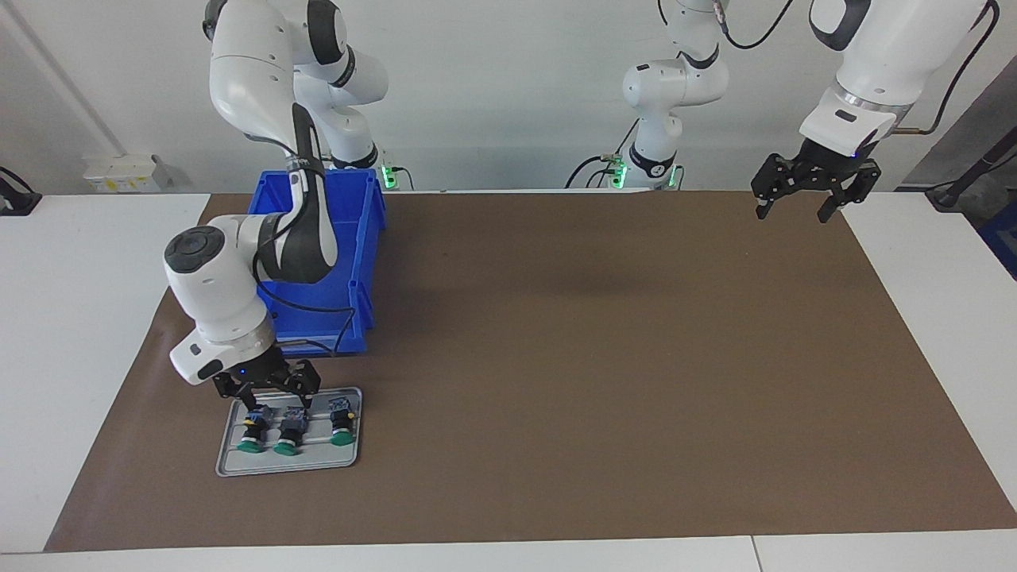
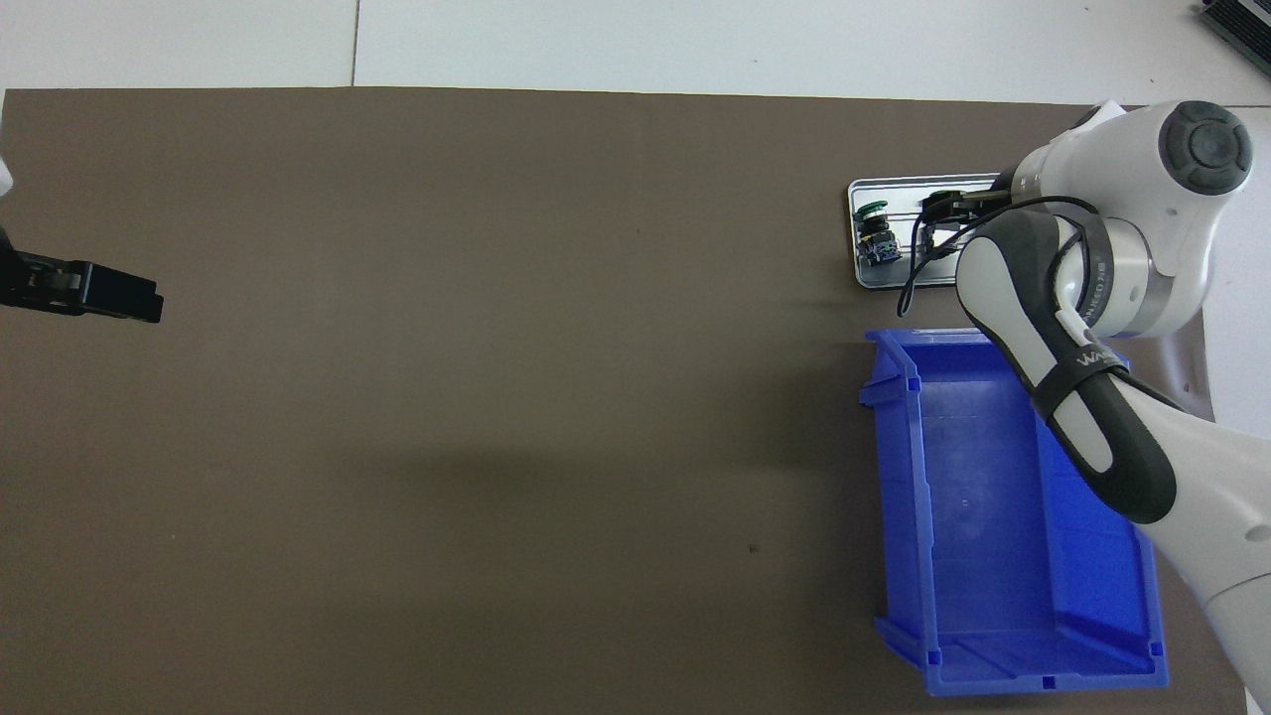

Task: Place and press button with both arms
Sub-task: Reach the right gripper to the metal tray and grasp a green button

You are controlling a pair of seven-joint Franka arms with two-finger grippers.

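Observation:
Three green-capped buttons lie side by side in a grey tray (image 1: 230,467): one (image 1: 254,435) toward the right arm's end, a middle one (image 1: 289,433) and a third (image 1: 342,424). My right gripper (image 1: 272,395) hangs open, low over the grey blocks of the first two; I cannot tell whether it touches them. In the overhead view the right arm hides the right part of the tray (image 2: 879,278), leaving one button (image 2: 876,230) and part of the right gripper (image 2: 941,207) showing. My left gripper (image 1: 794,213) waits open in the air over the left arm's end of the mat, and its tip (image 2: 129,298) enters the overhead view.
An open blue bin (image 1: 353,238) stands on the brown mat (image 1: 604,357), right beside the tray and nearer to the robots; the right arm reaches over it. In the overhead view the bin (image 2: 993,516) holds nothing that I can see.

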